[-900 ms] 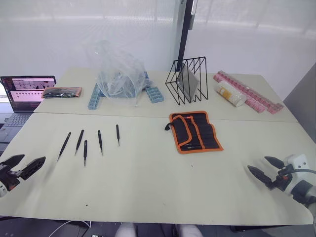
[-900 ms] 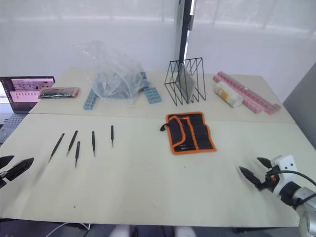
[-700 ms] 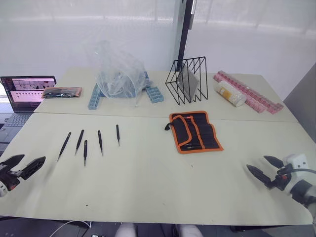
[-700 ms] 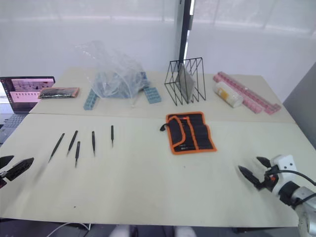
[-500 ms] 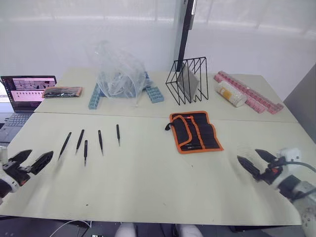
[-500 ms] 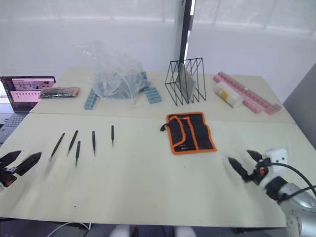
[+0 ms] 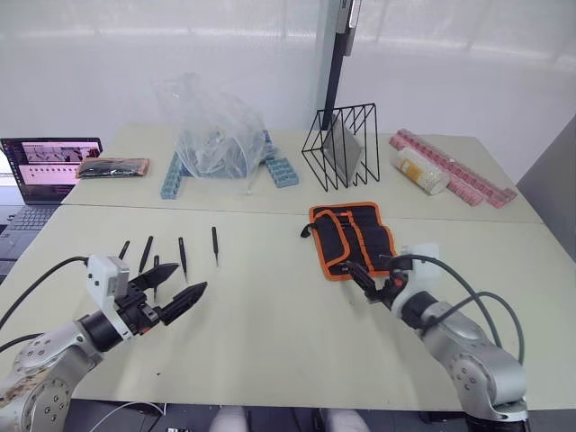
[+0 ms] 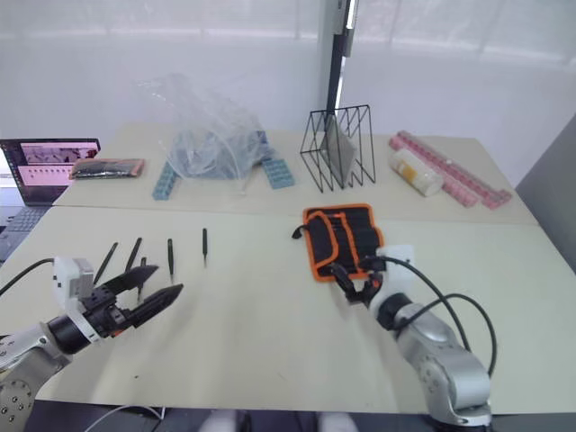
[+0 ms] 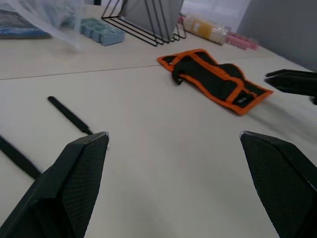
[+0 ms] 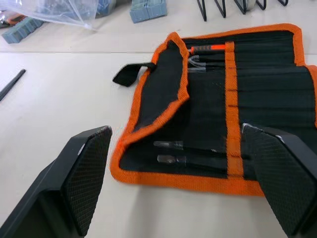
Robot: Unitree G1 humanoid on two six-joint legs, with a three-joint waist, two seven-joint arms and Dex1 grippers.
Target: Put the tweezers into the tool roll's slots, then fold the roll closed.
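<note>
Black tweezers (image 7: 183, 256) lie loose at left for the wide-spread left gripper (image 7: 171, 292), while the right gripper (image 7: 372, 274), also spread, faces the unfolded tool roll (image 7: 355, 238).

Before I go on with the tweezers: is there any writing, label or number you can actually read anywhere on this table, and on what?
None can be read.
Laptop screen: pink and white blocks, too small to read.
Tool roll: plain black fabric with orange trim, no print visible.
Cylindrical container: yellowish label, too blurred to read.
Pink strip and blue blocks: no lettering discernible.
</note>
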